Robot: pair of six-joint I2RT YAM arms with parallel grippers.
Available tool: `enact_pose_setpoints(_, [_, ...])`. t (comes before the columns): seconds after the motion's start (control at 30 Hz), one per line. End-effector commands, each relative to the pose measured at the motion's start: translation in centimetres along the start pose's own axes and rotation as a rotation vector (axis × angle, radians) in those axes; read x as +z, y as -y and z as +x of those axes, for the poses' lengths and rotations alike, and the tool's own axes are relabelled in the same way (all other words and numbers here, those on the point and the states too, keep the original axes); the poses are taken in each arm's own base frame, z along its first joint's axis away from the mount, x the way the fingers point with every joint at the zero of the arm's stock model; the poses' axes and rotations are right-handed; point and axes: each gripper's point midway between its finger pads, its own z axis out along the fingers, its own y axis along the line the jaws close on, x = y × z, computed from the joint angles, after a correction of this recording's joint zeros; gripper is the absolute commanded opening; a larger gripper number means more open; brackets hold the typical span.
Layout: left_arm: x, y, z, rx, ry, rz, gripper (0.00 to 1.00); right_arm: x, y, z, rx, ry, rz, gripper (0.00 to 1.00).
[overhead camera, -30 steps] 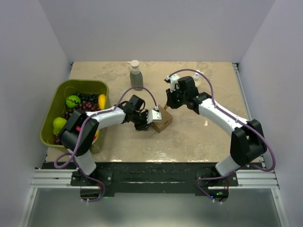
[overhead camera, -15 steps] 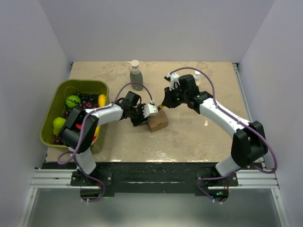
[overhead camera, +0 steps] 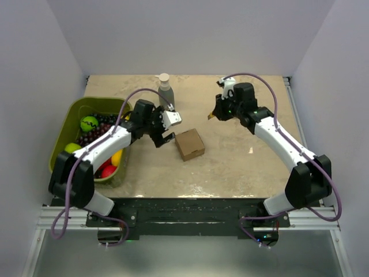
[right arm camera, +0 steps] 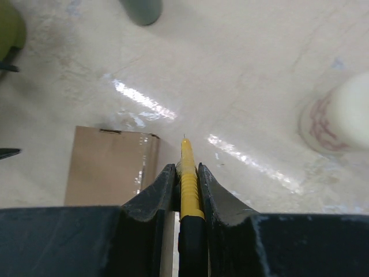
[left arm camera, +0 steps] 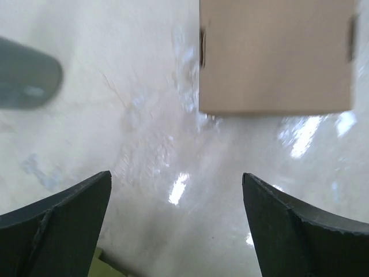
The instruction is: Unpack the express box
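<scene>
The express box (overhead camera: 189,144), a small brown carton with its flaps down, lies on the table between the two arms. In the left wrist view the express box (left arm camera: 277,55) is ahead of the fingers and apart from them. My left gripper (overhead camera: 171,128) is open and empty just left of the box; its midpoint (left arm camera: 176,176) is over bare table. My right gripper (overhead camera: 213,115) hovers behind and to the right of the box, shut on a yellow and black pen-like cutter (right arm camera: 188,173). The cutter's tip points past the corner of the express box (right arm camera: 109,167).
A green bin (overhead camera: 69,112) with fruit and a tennis ball stands at the left, close behind my left arm. A grey pump bottle (overhead camera: 165,92) stands at the back centre. A white round object (right arm camera: 346,112) is on the table near my right gripper.
My left gripper opened, let go of the box and rose toward the back of the table. The right gripper, still holding the cutter, moved back and right, away from the box.
</scene>
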Motion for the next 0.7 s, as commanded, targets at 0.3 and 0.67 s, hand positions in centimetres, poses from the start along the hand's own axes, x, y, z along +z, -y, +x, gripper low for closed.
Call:
enact_pose_setpoints(0.3, [0.7,2.3,-6.7,-0.446,0.168,0.08,0.99,-0.6,1.8,4.3,-0.061,-0.062,0.077,0.0])
enact_pose_setpoints(0.67, [1.0,3.7,-4.1,-0.459,0.116,0.18,0.5,0.0,1.0,6.0,-0.037,-0.098,0.028,0.0])
